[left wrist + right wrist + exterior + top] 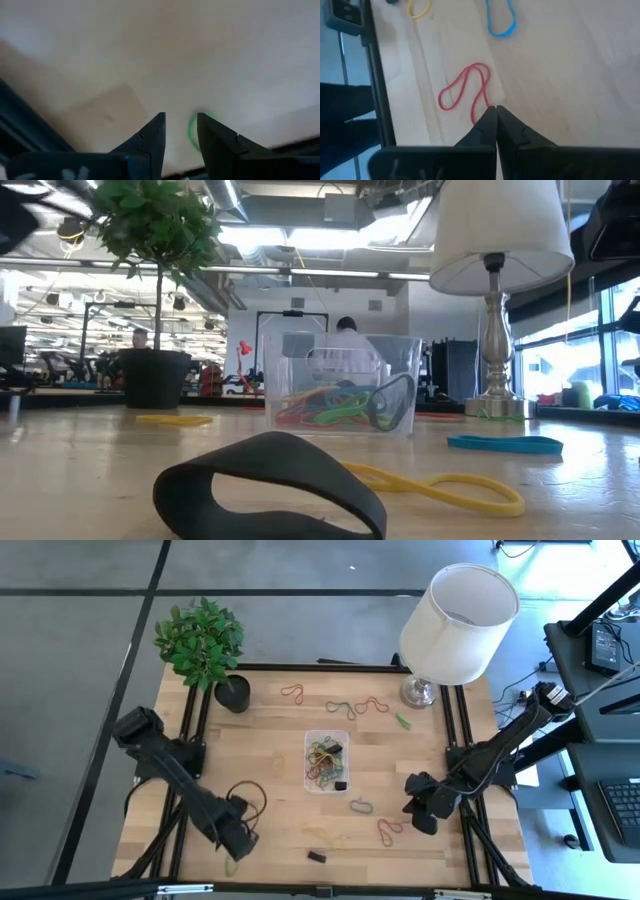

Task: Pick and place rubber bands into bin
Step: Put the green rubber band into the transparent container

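Left gripper hung low at the table's near-left corner, fingers part-open and empty, straddling a green rubber band flat on the wood. Judgement: drop until the tips touch wood, then close on one strand. Right gripper sat closed, empty, beside a red band. Bin stood mid-table.

Wooden worktop with scattered items
Clear bin at centre; loose rubber bands around it; plant pot and lamp at the far corners.
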